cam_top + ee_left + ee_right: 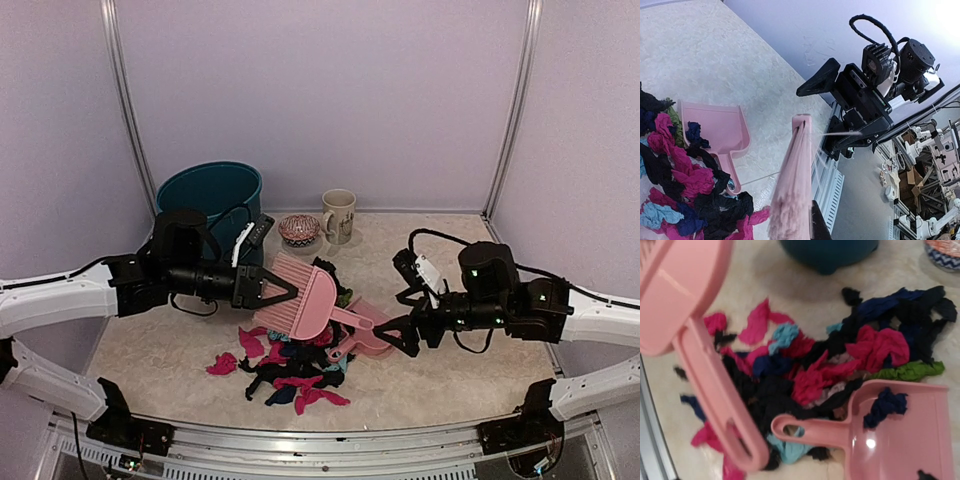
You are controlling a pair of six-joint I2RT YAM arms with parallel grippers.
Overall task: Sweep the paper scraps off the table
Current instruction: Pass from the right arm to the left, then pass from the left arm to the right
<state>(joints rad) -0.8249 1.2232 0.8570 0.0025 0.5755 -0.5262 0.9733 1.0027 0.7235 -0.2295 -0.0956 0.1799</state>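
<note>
The paper scraps [295, 372] lie heaped in black, navy, magenta, teal and green on the table [470, 385], also seen as a pile [685, 185] [830, 365]. My left gripper [268, 288] is shut on a pink brush [305, 300], whose bristles [795, 190] hang above the pile's near edge. The pink dustpan [368, 340] [715, 127] [900, 435] rests flat on the table with a navy scrap [885, 407] in it. My right gripper [402, 336] [814, 120] is open beside the dustpan, holding nothing. Only its fingertips show in the right wrist view.
A teal bucket [210, 195] [830, 250] stands at the back left. A patterned bowl [299, 230] and a mug [339, 215] stand behind the pile. The metal rail [320, 440] [827, 185] runs along the table's front edge.
</note>
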